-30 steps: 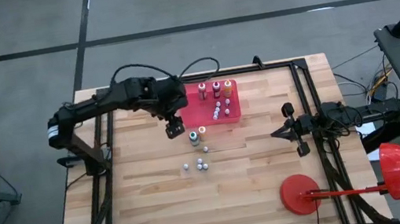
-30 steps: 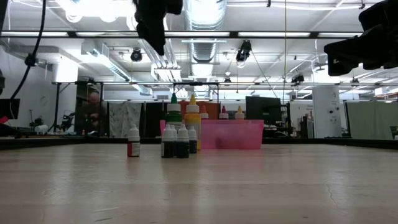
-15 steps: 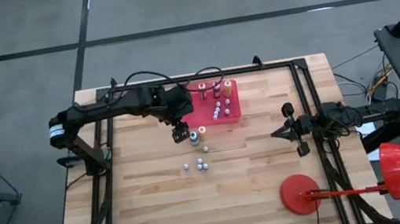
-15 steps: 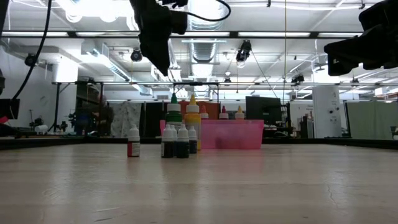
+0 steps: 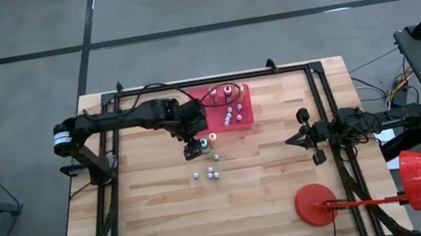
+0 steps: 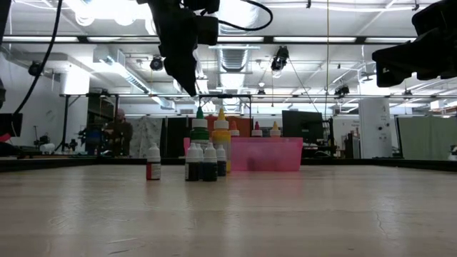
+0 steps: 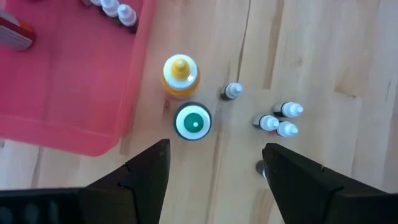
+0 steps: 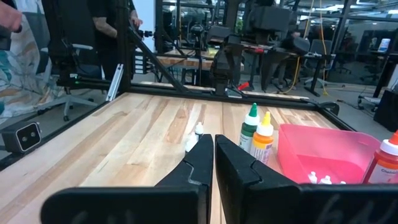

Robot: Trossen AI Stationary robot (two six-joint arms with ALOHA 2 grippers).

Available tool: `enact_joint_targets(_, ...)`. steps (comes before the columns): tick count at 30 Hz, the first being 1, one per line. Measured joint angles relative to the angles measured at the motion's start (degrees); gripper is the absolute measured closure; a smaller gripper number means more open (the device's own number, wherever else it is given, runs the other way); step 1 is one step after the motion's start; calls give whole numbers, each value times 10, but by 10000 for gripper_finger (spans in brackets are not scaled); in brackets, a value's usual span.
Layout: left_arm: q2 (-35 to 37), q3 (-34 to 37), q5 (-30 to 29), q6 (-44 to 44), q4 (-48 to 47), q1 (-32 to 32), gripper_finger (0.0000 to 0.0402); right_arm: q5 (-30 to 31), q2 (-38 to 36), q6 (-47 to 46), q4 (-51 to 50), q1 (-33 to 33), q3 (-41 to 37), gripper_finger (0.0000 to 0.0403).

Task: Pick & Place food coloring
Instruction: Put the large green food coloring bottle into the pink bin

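The wooden bench [image 5: 167, 217] carries a flat red tray [image 5: 245, 118] near its far edge, with several bottles standing in it. The left arm reaches across from the left side, and the left claw [image 5: 192, 145] hangs above the bench just beside the tray's near left corner, its two fingers [image 7: 144, 171] spread wide with nothing between them. Right below it stand a green-capped bottle [image 7: 193, 122] and an orange bottle [image 7: 180, 75], touching or nearly so, next to the tray wall. A little farther out, a cluster of small white-capped bottles [image 7: 278, 119] stands on the bare wood. The right claw [image 5: 291, 140] waits at the bench's right edge, fingers pressed together and empty.
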State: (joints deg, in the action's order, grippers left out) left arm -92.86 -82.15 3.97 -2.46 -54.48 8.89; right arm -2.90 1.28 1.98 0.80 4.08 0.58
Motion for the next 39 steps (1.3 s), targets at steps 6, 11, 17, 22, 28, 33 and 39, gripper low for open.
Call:
enact_joint_targets(6, -14, 0, 0, 16, 1, 0, 174, 0, 0, 0, 0, 0, 0, 394)
enact_joint_targets(11, -27, -1, 0, 30, 6, 0, 174, 0, 0, 0, 0, 0, 0, 394)
enact_joint_targets(17, -48, -3, -1, 38, 6, 0, 174, 0, 0, 0, 0, 0, 0, 394)
enact_joint_targets(22, -62, -3, -5, 38, 14, 0, 174, 0, 0, 0, 0, 0, 0, 394)
enact_joint_targets(28, -79, -2, -5, 38, 25, 1, 174, 0, 0, 0, 0, 0, 0, 394)
enact_joint_targets(33, -92, -2, -6, 38, 34, 2, 174, 0, 0, 0, 0, 0, 0, 394)
enact_joint_targets(39, -104, -3, -6, 38, 37, 4, 175, 0, 0, 0, 0, 0, 0, 394)
